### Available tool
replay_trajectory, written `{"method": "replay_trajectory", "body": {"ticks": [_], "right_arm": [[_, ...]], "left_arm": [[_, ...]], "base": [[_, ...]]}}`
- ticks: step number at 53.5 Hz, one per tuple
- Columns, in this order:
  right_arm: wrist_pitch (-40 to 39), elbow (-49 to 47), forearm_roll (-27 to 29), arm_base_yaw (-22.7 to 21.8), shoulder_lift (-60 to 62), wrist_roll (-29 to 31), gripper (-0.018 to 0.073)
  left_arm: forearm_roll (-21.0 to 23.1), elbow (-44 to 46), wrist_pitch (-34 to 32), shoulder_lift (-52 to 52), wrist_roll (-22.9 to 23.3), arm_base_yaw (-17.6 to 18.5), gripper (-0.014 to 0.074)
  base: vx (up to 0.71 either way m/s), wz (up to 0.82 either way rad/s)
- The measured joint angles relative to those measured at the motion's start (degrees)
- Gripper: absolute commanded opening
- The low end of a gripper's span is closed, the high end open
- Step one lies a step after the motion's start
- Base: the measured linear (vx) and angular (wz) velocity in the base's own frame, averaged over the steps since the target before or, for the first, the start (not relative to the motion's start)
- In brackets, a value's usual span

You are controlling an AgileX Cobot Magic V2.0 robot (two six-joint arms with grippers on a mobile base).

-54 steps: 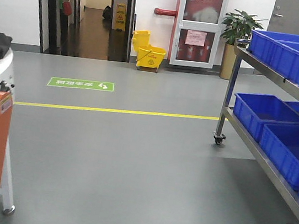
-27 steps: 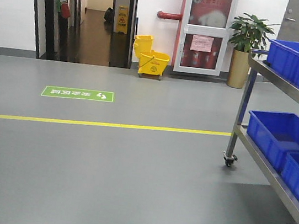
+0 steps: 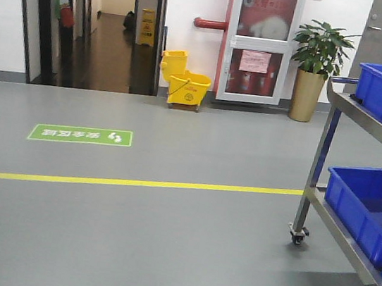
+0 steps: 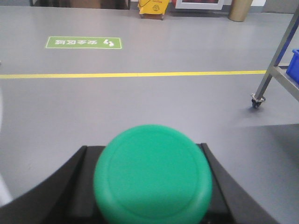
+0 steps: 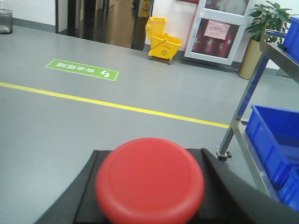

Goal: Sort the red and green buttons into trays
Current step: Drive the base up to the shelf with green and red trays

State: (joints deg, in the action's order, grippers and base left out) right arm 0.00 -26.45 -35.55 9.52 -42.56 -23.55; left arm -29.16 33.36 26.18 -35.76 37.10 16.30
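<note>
In the left wrist view my left gripper is shut on the green button. Its round green cap faces the camera between the two black fingers, and the switch body is hidden behind it. In the right wrist view my right gripper is shut on the red button, whose red cap fills the gap between the black fingers. Both are held above bare grey floor. The green and red trays are out of view. Only part of the right gripper shows in the front view, at the lower right edge.
A steel wheeled rack with deep blue crates stands at the right; it also shows in the right wrist view. A yellow line and a green floor sign lie ahead. A yellow mop bucket and a potted plant stand at the far wall.
The front view has moved forward. The white and orange machine at the left has left the frame. The rack has slid toward the right edge and the yellow line has dropped lower.
</note>
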Motion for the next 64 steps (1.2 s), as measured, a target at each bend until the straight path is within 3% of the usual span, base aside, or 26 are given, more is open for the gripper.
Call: {"method": "replay_trajectory", "body": {"ticks": [38,64], "right_arm": [[0.0,0.0,0.0,0.0,0.0,0.0,-0.0009],[0.0,0.0,0.0,0.0,-0.2,0.0,-0.0009]], "left_arm": [[0.0,0.0,0.0,0.0,0.0,0.0,0.0005],[0.0,0.0,0.1,0.0,0.0,0.0,0.0005]], "base": [[0.54,-0.34],[0.35,-0.80]]}}
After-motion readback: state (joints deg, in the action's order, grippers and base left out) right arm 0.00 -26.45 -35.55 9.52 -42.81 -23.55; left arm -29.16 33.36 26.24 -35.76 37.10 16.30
